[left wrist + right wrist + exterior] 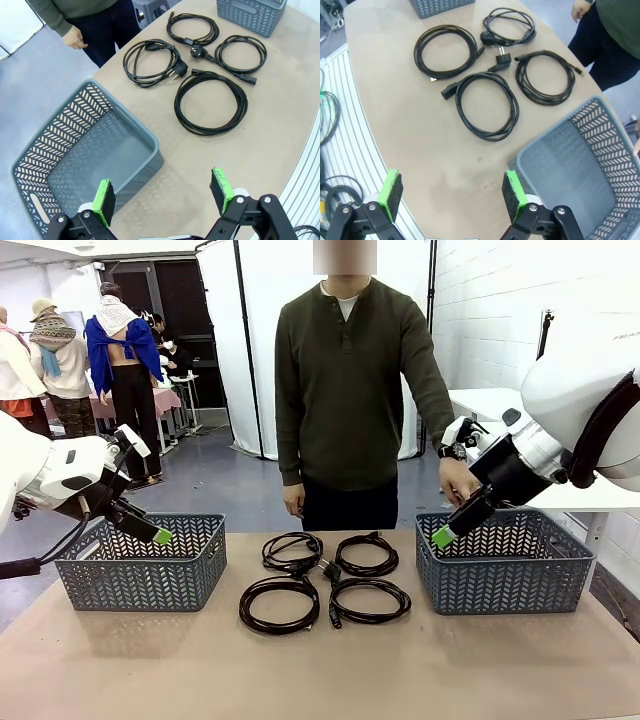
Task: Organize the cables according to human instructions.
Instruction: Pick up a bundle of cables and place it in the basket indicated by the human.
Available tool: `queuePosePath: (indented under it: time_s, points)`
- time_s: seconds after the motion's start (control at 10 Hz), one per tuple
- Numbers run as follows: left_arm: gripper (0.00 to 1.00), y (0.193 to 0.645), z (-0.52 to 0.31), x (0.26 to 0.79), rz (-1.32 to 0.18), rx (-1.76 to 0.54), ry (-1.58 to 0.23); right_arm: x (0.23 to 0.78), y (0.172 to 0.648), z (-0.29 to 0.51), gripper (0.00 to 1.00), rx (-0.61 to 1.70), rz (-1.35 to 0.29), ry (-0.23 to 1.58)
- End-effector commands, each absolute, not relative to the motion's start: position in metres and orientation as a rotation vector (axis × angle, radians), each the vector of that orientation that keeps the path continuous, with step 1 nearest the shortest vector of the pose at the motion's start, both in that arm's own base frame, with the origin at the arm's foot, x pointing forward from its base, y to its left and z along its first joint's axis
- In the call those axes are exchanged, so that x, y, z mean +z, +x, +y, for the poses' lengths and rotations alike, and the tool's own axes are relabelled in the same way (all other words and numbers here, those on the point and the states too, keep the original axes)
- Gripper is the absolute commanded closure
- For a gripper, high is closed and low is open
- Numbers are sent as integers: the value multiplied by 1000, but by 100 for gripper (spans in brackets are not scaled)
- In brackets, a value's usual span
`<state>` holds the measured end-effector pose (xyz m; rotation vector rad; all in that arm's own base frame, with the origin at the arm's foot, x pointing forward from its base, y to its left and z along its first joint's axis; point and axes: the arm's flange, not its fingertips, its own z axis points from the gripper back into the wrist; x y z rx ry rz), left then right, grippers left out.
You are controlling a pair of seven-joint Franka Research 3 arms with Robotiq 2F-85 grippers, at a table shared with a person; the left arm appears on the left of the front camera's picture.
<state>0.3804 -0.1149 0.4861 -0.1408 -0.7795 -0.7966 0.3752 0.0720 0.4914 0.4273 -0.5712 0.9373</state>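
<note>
Two grey baskets point(140, 575) point(505, 580) are seen empty at either end of the table point(320, 670). Between them, four coiled black cables point(325, 580) lie unsorted on the tabletop — no sorting appears done. The left gripper point(162, 197) and right gripper point(451, 196) are held spread, each above its own basket — nothing is pinched.

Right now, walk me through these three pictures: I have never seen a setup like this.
Two white robot arms share a tan table with a person standing at the far side. One picture looks across the table from between the arms; the other two come from cameras on each wrist, looking down past green-padded jaws. The left gripper and right gripper are both open and hold nothing. Four coiled black cables lie in the middle, between a grey basket on the left and a grey basket on the right, above which the person's hand touches the right arm.
</note>
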Motion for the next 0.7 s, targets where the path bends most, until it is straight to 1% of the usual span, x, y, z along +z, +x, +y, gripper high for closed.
queuePosePath:
  time_s: [0.0, 0.6]
  points:
    - [0, 381, -115, 485, -780, -781, -143, 491, 375, 72, 0, 937, -571, 427]
    - [0, 381, -115, 485, -780, -781, -143, 496, 384, 162, 0, 745, -437, 366]
